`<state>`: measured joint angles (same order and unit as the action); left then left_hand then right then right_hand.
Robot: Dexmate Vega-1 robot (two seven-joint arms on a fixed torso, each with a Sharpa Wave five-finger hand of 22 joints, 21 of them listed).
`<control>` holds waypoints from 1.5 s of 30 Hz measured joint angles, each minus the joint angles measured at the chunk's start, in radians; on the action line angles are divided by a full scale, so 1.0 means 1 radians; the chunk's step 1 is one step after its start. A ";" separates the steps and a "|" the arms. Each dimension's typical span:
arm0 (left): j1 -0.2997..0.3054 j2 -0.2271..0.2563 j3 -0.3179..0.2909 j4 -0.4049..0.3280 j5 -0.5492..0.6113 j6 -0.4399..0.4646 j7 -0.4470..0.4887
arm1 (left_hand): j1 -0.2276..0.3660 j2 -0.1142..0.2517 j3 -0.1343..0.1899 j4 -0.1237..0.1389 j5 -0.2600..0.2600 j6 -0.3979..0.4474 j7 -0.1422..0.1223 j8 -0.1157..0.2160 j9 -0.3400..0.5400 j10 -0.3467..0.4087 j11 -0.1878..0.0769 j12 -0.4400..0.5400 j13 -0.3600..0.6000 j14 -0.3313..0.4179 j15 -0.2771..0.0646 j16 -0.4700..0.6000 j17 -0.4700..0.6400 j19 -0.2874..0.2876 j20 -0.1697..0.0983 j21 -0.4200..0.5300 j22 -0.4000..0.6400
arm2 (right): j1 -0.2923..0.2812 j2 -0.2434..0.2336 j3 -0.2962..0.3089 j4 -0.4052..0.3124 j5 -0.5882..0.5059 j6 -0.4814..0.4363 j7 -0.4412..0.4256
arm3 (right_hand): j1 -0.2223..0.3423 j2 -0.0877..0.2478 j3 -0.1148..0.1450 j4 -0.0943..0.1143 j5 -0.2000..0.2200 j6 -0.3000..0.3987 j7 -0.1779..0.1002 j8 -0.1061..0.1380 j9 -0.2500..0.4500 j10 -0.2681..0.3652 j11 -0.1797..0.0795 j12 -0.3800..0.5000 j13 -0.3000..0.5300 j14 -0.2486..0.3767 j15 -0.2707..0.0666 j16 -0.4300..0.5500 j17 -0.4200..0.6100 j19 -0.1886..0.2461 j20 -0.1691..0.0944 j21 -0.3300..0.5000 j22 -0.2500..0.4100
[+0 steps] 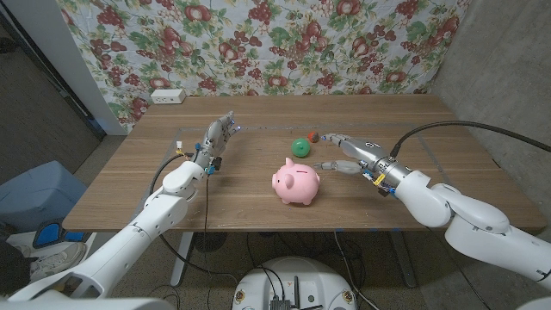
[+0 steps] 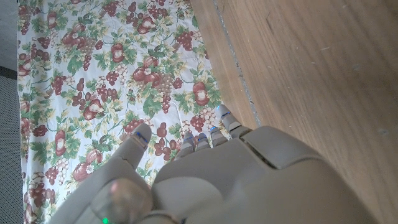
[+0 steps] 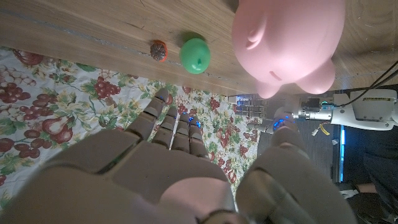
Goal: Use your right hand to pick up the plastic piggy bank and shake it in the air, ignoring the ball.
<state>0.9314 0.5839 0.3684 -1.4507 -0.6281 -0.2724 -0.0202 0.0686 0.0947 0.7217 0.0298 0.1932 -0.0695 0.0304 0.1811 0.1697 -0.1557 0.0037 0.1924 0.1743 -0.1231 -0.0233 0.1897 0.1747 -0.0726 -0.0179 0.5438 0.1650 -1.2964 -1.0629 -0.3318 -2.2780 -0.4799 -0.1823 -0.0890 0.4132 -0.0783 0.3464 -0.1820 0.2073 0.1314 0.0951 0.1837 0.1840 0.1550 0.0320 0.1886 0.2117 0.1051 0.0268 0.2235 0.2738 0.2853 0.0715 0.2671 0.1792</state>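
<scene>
Piggy bank (image 1: pixel 297 182) stands upright on the wooden table (image 1: pixel 258 207), near the front edge at mid-table, snout facing forward and toward the robot's left; its long axis runs roughly side to side. Right hand (image 1: pixel 351 155) hovers just beside it on the robot's right and slightly farther back, fingers (image 1: pixel 334 139) spread apart, thumb reaching toward the pig's flank, holding nothing. No contact yet as far as the head view shows (gap is small). In the right wrist view the piggy bank (image 3: pixel 289 40) sits just beyond the thumb side of the right hand (image 3: pixel 180 168), so the pig lies to the hand's left.

Left hand (image 1: pixel 213 140) stands well apart on the far left, fingers loosely apart, nothing held.

Green ball (image 1: pixel 300 145) and a small red object (image 1: pixel 313 134) lie behind the pig, close to the right fingertips; a leftward close risks brushing them.

Judgement: right hand is clearly nearer; next move is a short sideways closing onto the body.
</scene>
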 measured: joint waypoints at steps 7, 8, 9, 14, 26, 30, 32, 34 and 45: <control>0.004 0.004 0.000 -0.002 -0.001 0.000 -0.003 | 0.000 0.000 0.000 0.000 0.000 0.000 0.000 0.000 0.000 0.000 0.000 0.000 0.000 0.000 0.000 0.000 0.000 0.000 0.000 -0.004 0.000 | 0.000 0.006 -0.022 -0.033 -0.032 -0.079 0.032 | 0.023 -0.023 -0.004 0.004 0.022 -0.040 -0.008 0.000 0.000 -0.037 -0.005 0.000 0.005 -0.023 0.009 -0.007 0.000 -0.010 0.004 -0.014 0.000; 0.005 0.005 -0.001 -0.002 -0.002 0.000 -0.004 | 0.000 0.000 0.000 0.000 0.000 0.000 0.000 0.000 0.000 0.000 0.000 0.000 0.000 0.000 0.000 0.000 0.000 0.000 0.000 -0.004 0.000 | 0.000 0.007 -0.027 -0.040 -0.035 -0.089 0.037 | 0.034 -0.034 -0.004 0.004 0.025 -0.041 -0.010 0.000 0.000 -0.041 -0.009 0.000 0.005 -0.028 0.004 -0.011 0.000 -0.011 0.003 -0.016 0.000; 0.005 0.005 -0.001 -0.002 -0.002 0.000 -0.004 | 0.000 0.000 0.000 0.000 0.000 0.000 0.000 0.000 0.000 0.000 0.000 0.000 0.000 0.000 0.000 0.000 0.000 0.000 0.000 -0.004 0.000 | 0.000 0.007 -0.027 -0.040 -0.037 -0.093 0.039 | 0.039 -0.039 -0.004 0.004 0.026 -0.048 -0.009 0.000 0.000 -0.043 -0.011 0.000 0.005 -0.032 0.008 -0.013 0.000 -0.015 0.000 -0.016 0.000; 0.007 0.008 -0.002 -0.004 -0.003 0.000 -0.009 | 0.000 0.000 0.000 0.000 0.000 0.000 0.000 0.000 0.000 0.000 0.000 0.000 0.000 0.000 0.000 0.000 0.000 0.000 0.000 -0.004 0.000 | 0.008 0.006 -0.051 -0.069 -0.061 -0.142 0.071 | 0.048 -0.048 -0.004 0.004 0.037 -0.074 0.001 0.000 0.004 -0.067 -0.012 0.000 0.009 -0.056 0.013 -0.020 -0.005 -0.030 0.007 -0.028 0.000; 0.008 0.010 -0.002 0.004 -0.008 -0.003 -0.026 | 0.000 0.000 0.003 0.003 0.000 0.000 0.000 0.000 0.000 0.000 0.000 0.000 0.000 0.000 0.000 0.000 0.000 0.009 0.001 -0.012 0.000 | 0.041 -0.001 -0.097 -0.113 -0.085 -0.222 0.151 | 0.068 -0.049 -0.010 0.010 0.058 -0.102 0.001 0.000 0.005 -0.097 -0.014 0.000 0.014 -0.092 0.024 -0.024 -0.004 -0.051 0.029 -0.043 0.000; 0.007 0.010 -0.002 0.009 -0.010 -0.005 -0.031 | 0.000 0.000 0.003 0.003 0.000 0.000 0.000 0.000 0.000 0.000 0.000 0.000 0.000 0.000 0.000 0.000 0.000 0.011 0.000 -0.012 0.000 | 0.051 -0.002 -0.108 -0.120 -0.088 -0.237 0.173 | 0.085 -0.066 -0.010 0.010 0.060 -0.113 0.001 0.000 0.005 -0.097 -0.014 0.000 0.014 -0.091 0.023 -0.024 -0.004 -0.052 0.031 -0.043 0.000; 0.006 0.010 -0.002 0.012 -0.013 -0.007 -0.036 | 0.000 0.000 0.003 0.003 0.000 0.000 0.000 0.000 0.000 0.000 0.000 0.000 0.000 0.000 0.000 0.000 0.000 0.011 0.000 -0.012 0.000 | 0.051 -0.002 -0.108 -0.120 -0.088 -0.241 0.181 | 0.085 -0.066 -0.010 0.010 0.060 -0.113 0.001 0.000 0.005 -0.107 -0.014 0.000 0.014 -0.091 0.023 -0.024 -0.004 -0.052 0.031 -0.043 0.000; 0.006 0.010 -0.002 0.014 -0.014 -0.007 -0.039 | 0.000 0.000 0.003 0.003 0.000 0.000 0.000 0.000 0.000 0.000 0.000 0.000 0.000 0.000 0.000 0.000 -0.002 0.011 0.000 -0.012 0.000 | 0.065 -0.004 -0.122 -0.128 -0.088 -0.248 0.195 | 0.085 -0.066 -0.010 0.010 0.064 -0.116 -0.002 0.000 0.005 -0.107 -0.014 0.000 0.014 -0.092 0.023 -0.024 -0.004 -0.056 0.034 -0.043 0.000; 0.005 0.015 -0.001 0.021 -0.019 -0.010 -0.056 | -0.003 0.003 0.003 0.003 0.000 0.000 0.000 0.000 0.000 0.000 0.000 0.000 0.000 0.004 0.004 0.000 0.000 0.011 0.000 -0.020 0.000 | 0.092 -0.002 -0.146 -0.135 -0.064 -0.262 0.234 | 0.094 -0.065 -0.009 0.010 0.077 -0.122 0.003 0.005 0.005 -0.109 -0.013 0.004 0.014 -0.104 0.029 -0.024 -0.009 -0.056 0.034 -0.045 0.000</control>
<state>0.9364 0.5985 0.3673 -1.4297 -0.6471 -0.2829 -0.0761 0.0658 0.0973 0.7248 0.0329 0.1932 -0.0695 0.0304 0.1811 0.1697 -0.1557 0.0037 0.1925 0.1743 -0.1193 -0.0194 0.1897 0.1749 -0.0620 -0.0180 0.5243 0.1650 -1.2045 -1.0645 -0.4778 -2.4130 -0.5441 -0.4448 0.1451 0.5073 -0.1434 0.3369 -0.1723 0.2841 0.0099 0.0983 0.1889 0.1886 0.0463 0.0192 0.1925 0.2259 0.0012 0.0558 0.1999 0.2643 0.2296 0.1057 0.2219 0.1790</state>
